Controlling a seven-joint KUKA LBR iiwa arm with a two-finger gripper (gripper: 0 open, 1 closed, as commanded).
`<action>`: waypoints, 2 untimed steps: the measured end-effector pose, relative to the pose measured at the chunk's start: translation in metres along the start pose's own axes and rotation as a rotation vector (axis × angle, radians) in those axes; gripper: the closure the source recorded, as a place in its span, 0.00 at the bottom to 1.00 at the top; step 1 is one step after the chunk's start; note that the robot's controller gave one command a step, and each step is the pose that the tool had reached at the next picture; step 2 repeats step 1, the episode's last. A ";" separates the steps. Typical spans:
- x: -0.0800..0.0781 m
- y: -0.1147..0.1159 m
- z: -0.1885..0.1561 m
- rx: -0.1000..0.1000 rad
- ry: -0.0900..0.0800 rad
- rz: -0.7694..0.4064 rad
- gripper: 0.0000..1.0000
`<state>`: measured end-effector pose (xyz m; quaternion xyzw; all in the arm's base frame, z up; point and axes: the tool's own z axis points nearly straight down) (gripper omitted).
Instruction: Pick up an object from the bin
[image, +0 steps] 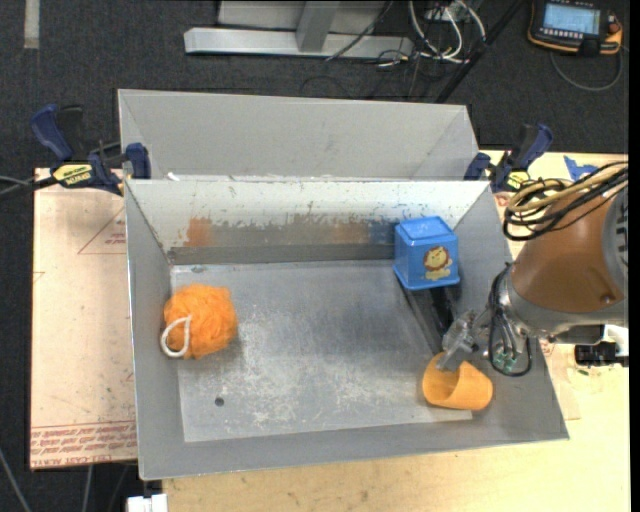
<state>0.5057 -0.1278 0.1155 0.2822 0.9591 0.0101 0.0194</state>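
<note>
The orange-covered wrist (565, 270) leans in over the bin's (300, 370) right wall, end effector (457, 347) low near its front-right corner.

Even light fills the grey bin (320, 345); its back wall faintly mirrors the blue box (427, 253), which shadows the floor beside it.

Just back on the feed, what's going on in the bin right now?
The arm reaches in from the right, and its gripper is low in the front right corner of the bin, at the upper edge of an orange cup lying on its side. Whether it grips the cup cannot be told. A blue box stands just behind, by the back wall. An orange mesh sponge sits apart on the left.
</note>
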 end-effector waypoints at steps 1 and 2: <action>0.002 -0.001 -0.009 0.002 0.007 0.001 1.00; 0.002 -0.001 -0.009 0.002 0.007 0.001 1.00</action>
